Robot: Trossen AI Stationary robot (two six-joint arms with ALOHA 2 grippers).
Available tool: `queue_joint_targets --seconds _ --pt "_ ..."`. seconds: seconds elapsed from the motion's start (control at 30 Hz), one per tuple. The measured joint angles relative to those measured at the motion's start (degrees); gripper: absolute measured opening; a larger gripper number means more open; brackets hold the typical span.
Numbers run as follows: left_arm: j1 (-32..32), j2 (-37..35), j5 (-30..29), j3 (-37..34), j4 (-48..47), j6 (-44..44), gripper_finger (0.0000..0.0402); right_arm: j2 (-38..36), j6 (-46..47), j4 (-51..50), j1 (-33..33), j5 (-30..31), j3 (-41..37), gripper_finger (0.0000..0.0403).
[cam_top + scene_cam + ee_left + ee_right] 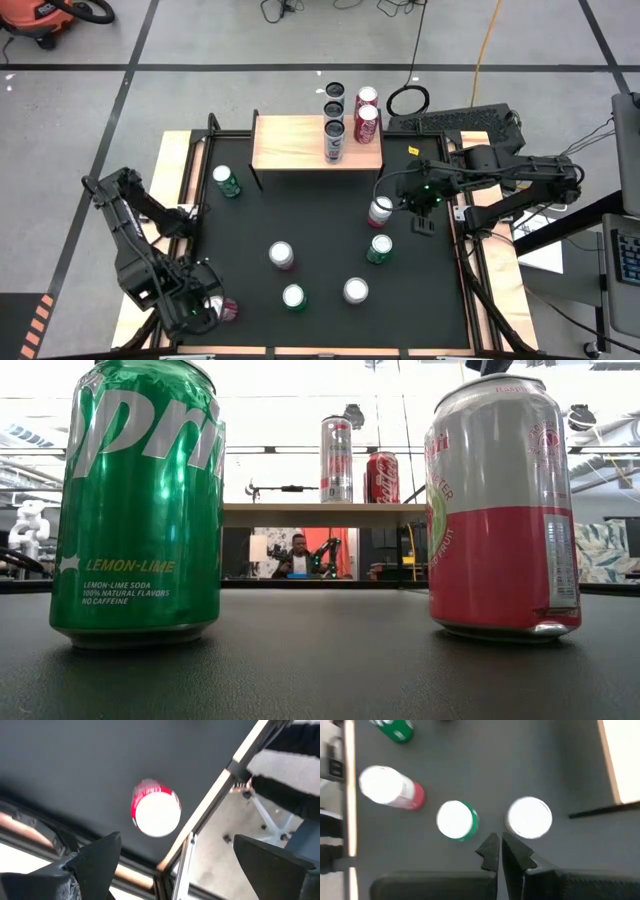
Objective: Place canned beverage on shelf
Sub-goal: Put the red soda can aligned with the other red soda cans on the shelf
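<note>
Black matting covers the table (440, 310), and the cans on it all stand upright, long axes vertical, lids to the overhead camera. At the near left corner the left gripper (200, 308) hangs with its fingers (95, 857) spread wide around nothing, just above a red-and-white can (226, 308) that stands beside the table's corner rail. Farther in, a white-topped can (356, 290) and a green can (294, 296) stand near the front edge, with a pink can (282, 254) behind them toward the middle. Right of centre stand another green can (379, 247) and a pink-and-white can (381, 210); the right gripper (424, 224) hovers just beside them with its fingers (490, 849) pressed together, empty. A lone green can (226, 181) stands near the left edge. At the far edge is the shelf (290, 145), a light wood plank on black legs, its long side along that edge. A tall silver can (334, 140) and a red can (366, 123) stand upright at its right end, with more cans behind them. Beyond lie grey floor tiles, cables, and a person (297, 556) seen under the shelf.
</note>
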Motion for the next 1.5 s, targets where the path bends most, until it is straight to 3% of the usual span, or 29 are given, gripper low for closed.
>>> queue_joint_targets --seconds 0.27,0.63,0.8,1.07,1.5 --pt "-2.28 0.83 -3.78 0.02 0.17 5.16 0.0398 0.09 2.86 2.28 0.02 -0.89 0.00 0.0005" --pt "-4.06 6.18 -5.40 -0.04 1.04 12.10 0.0400 0.09 2.88 5.91 0.01 -0.81 0.00 0.0054" --pt "-4.07 6.74 -5.43 -4.94 5.06 12.12 0.0400 0.09 2.88 6.15 0.01 -0.76 0.00 0.0072" --pt "-4.09 6.63 -0.76 -12.62 12.36 12.18 0.0400 0.09 2.93 6.10 0.02 -2.33 0.00 0.0087" --pt "-4.02 6.56 -0.57 -18.22 19.03 10.47 0.0400 0.09 2.94 6.10 0.02 -2.36 0.00 0.0087"
